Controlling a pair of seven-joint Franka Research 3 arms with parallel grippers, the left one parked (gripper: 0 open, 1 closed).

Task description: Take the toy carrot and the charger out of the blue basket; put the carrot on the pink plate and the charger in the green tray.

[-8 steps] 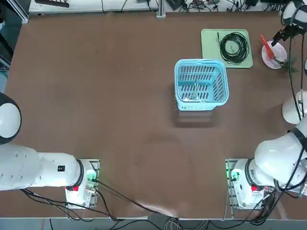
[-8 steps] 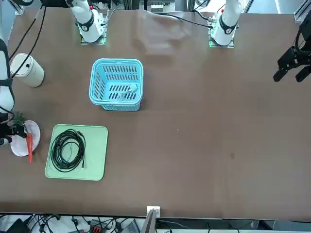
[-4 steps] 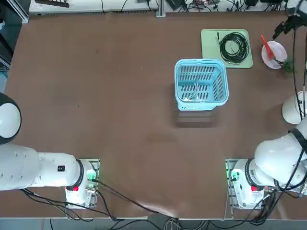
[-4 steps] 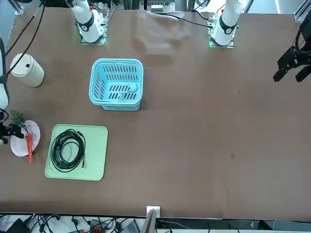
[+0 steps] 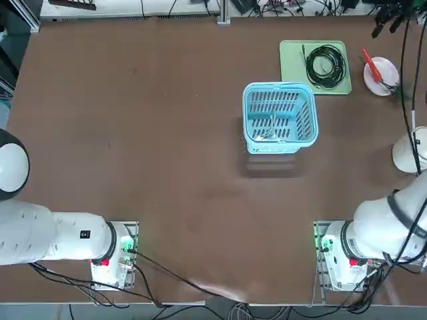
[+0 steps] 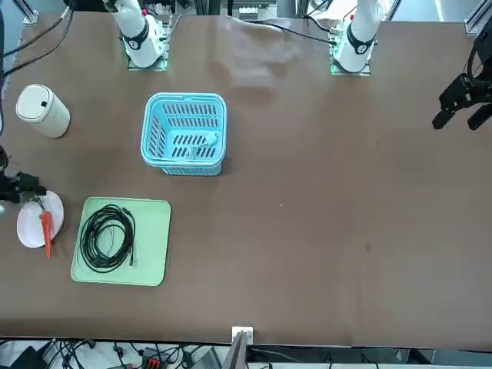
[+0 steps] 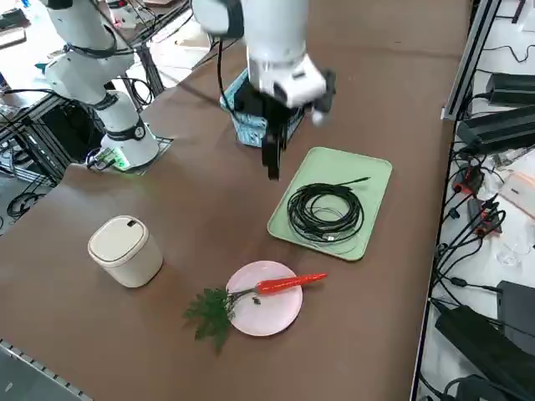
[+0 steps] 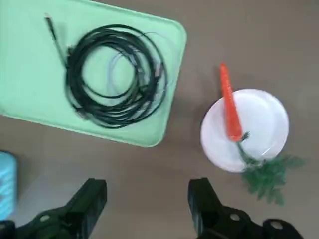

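One item is left for me: the charger (image 5: 267, 133) lies in the blue basket (image 5: 279, 119) mid-tabletop. My right gripper (image 8: 148, 199), fingers spread and empty, hangs high over bare table near the plate; toy carrot (image 8: 229, 107) rests on the pink plate (image 8: 259, 124).

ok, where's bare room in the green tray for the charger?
Green tray is mostly taken by the coiled black cable; a bare strip runs along its basket-side edge. Blue basket sits just beside. Right gripper, jaws open, hangs high over bare table near the plate.
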